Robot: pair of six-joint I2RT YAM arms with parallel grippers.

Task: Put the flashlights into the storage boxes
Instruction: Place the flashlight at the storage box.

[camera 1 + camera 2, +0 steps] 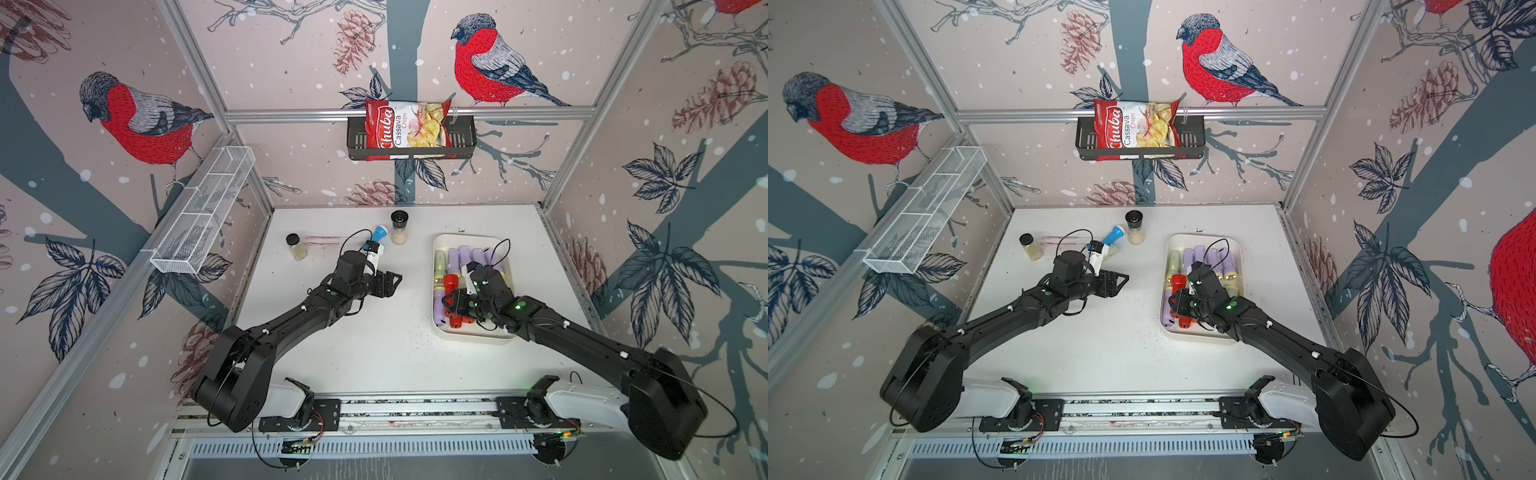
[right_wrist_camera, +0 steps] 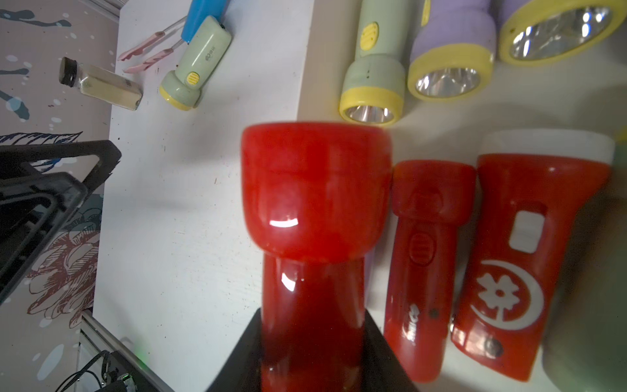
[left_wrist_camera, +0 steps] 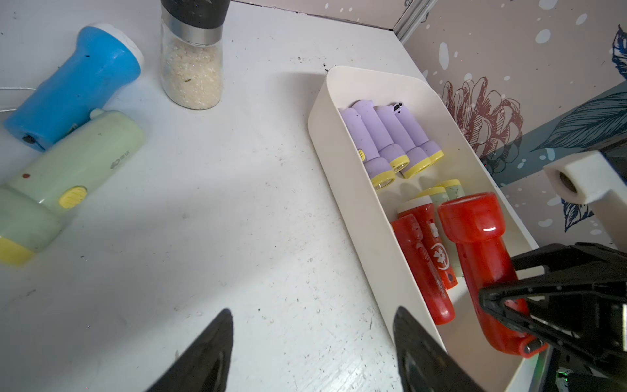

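Our cream tray (image 1: 465, 237) at three o'clock holds flashlights (image 1: 464, 259), one red flashlight (image 2: 315, 203) gripped over it; our blue flashlight (image 1: 379, 233) and pale-green flashlight (image 3: 78, 163) lie at twelve.

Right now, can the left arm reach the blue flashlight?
Probably yes: the left gripper is open and empty, and the blue flashlight lies nearby on the table. Only the jar, a green flashlight and the pink tongs crowd it.
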